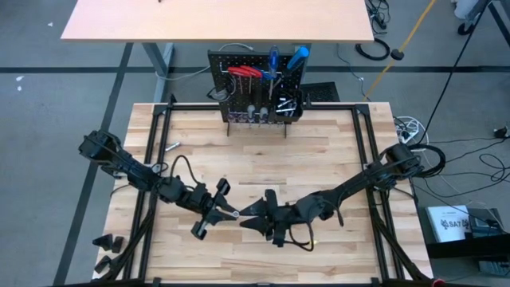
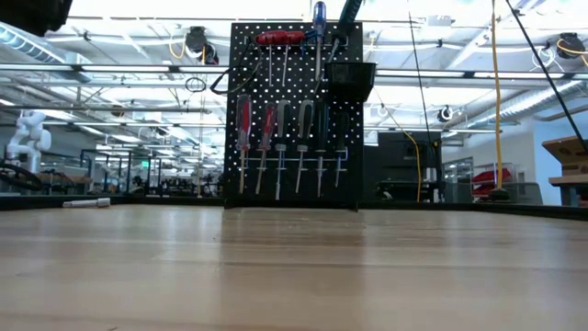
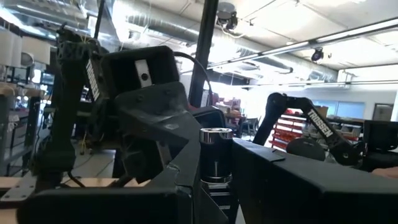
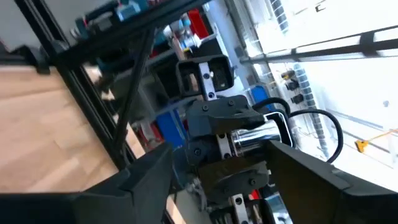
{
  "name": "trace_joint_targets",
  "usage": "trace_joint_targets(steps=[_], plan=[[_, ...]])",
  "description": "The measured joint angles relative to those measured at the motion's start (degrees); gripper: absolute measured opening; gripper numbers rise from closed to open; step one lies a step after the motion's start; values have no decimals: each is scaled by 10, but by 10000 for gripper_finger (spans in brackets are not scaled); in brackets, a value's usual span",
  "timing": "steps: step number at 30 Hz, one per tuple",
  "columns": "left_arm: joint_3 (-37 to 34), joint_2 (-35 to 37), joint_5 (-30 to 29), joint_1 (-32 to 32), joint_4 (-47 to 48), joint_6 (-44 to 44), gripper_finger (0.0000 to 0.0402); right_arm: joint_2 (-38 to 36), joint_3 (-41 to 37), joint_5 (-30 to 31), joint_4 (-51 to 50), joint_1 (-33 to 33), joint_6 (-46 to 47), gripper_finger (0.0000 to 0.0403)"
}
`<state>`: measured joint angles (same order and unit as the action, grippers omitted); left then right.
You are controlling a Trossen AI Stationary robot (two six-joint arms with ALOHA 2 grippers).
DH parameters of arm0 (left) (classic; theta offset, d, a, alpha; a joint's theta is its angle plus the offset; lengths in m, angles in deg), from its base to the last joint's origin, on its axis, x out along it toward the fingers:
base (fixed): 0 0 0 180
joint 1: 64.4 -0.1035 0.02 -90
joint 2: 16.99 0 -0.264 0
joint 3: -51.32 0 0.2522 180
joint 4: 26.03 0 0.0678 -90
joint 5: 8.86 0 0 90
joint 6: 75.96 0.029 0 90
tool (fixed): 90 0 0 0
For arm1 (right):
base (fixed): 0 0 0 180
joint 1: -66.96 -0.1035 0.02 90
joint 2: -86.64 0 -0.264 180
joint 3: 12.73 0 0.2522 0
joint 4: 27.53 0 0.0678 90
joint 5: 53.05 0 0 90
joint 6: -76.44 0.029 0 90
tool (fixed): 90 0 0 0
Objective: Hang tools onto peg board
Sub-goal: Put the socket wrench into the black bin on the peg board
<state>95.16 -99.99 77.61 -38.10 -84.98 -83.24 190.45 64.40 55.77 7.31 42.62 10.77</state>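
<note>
Silver metal piece (image 3: 216, 155) sat clamped in my left gripper (image 1: 224, 210), just ahead of my spread, empty right gripper (image 1: 249, 218); I judged it light, rigid, slick chrome, best pinched mid-barrel.

I see the table (image 1: 263, 159) evenly lit from overhead, bright enough that shadows under the arms stay soft and short. In the low view the near tabletop (image 2: 294, 276) is blurred, while the peg board (image 2: 294, 110) stands fairly sharp but dark against strong backlight from ceiling lamps and windows behind it, which wash out the top of the frame. My left wrist view is dim in front: the dark fingers (image 3: 298, 186) read almost as silhouettes, and a small metal piece (image 3: 216, 155) catches a bright highlight on its top. My right wrist view is tilted and smeared, with blown-out white glare from windows on one side and a hard gleam on a chrome cylinder (image 4: 258, 138).
</note>
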Motion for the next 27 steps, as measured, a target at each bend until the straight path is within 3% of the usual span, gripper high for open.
trace_joint_targets(steps=[13, 17, 27], plan=[[0, -2, -16, -1, 9, -14, 65, 1, 1, 84, 9, -12, -63, 265], [-1, -2, -24, -1, 19, -15, 65, 1, 1, 136, 39, -15, -109, 265], [-1, -2, -62, -1, 19, -28, 65, 1, 1, 113, 26, -19, -76, 265]])
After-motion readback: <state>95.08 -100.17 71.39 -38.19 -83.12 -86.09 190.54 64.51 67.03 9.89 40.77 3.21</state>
